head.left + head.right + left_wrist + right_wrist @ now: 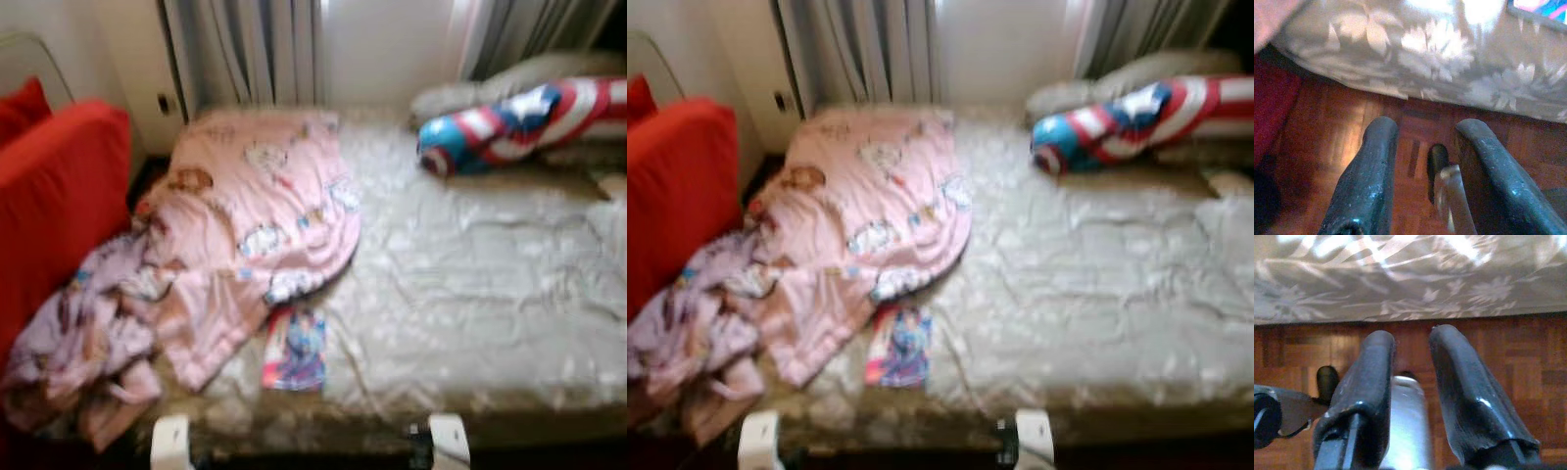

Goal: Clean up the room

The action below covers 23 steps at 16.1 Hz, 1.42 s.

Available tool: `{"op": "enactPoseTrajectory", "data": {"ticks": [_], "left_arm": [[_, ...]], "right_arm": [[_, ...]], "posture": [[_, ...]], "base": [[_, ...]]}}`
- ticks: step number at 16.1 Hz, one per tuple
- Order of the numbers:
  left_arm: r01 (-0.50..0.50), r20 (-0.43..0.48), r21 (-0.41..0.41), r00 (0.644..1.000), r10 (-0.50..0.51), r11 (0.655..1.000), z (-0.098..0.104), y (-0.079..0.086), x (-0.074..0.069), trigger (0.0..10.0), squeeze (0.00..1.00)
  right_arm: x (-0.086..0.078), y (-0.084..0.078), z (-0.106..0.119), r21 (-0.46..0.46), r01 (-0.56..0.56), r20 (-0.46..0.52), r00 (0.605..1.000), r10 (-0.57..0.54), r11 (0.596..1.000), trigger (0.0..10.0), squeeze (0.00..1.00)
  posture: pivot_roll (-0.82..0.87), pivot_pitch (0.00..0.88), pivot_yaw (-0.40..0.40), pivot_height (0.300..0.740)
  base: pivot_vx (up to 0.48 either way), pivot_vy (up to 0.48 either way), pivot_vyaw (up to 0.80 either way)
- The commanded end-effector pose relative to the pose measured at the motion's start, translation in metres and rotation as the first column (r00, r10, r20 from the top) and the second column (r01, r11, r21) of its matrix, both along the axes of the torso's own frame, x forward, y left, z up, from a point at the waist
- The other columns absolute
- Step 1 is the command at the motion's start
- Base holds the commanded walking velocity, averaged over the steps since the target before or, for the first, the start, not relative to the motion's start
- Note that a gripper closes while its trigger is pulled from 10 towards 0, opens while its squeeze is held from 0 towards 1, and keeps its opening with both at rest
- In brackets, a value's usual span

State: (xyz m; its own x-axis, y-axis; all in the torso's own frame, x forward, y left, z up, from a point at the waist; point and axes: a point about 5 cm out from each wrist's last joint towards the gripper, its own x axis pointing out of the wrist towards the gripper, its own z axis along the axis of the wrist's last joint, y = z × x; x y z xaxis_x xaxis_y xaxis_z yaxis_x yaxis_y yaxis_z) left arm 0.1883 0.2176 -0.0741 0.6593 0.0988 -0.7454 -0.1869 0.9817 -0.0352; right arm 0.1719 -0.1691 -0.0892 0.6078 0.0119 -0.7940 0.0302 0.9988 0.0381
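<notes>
A blurred view looks down on an unmade bed. At far left stands a red armchair (54, 186). Beside it, a crumpled pink cartoon-print blanket (250, 211) spills off the bed's left edge. Just right of its lower fold, a colourful book (295, 350) lies near the front edge of the grey floral bedspread (470, 294). At the far right, a red, white and blue striped cushion (519, 122) rests by the pillows. Both arms hang low over the parquet floor (1317, 147): the left gripper (1425, 147) and right gripper (1413, 357) have fingers parted, holding nothing. Tidying seems not yet begun; the next move likely calls for reaching up to the book or blanket.
</notes>
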Motion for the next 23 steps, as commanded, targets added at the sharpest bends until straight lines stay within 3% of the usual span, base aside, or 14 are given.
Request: {"op": "enactPoseTrajectory", "data": {"ticks": [1,12,23], "left_arm": [[0.005,-0.025,-0.003,1.0,-0.005,1.0,-0.004,-0.0026,-0.0065,10.0,0.0],[0.006,-0.022,-0.001,1.0,-0.006,1.0,-0.0035,-0.0016,-0.006,10.0,0.0],[0.031,-0.011,-0.001,0.999,-0.031,1.0,-0.0028,-0.0038,-0.0045,10.0,0.0]], "right_arm": [[-0.005,-0.0074,-0.0017,-0.016,0.007,-0.018,1.0,-0.007,1.0,10.0,0.0],[-0.0054,-0.0079,-0.0018,-0.014,0.003,-0.02,1.0,-0.004,1.0,10.0,0.0],[-0.0049,-0.0084,-0.0016,-0.015,0.001,-0.019,1.0,-0.001,1.0,10.0,0.0]], "posture": [[-0.01,0.021,0.01,0.74],[-0.01,0.029,0.01,0.74],[0.0,0.047,0.007,0.74]], "base": [[0.0,0.356,0.0],[0.0,0.355,0.0],[0.0,-0.042,0.0]]}}
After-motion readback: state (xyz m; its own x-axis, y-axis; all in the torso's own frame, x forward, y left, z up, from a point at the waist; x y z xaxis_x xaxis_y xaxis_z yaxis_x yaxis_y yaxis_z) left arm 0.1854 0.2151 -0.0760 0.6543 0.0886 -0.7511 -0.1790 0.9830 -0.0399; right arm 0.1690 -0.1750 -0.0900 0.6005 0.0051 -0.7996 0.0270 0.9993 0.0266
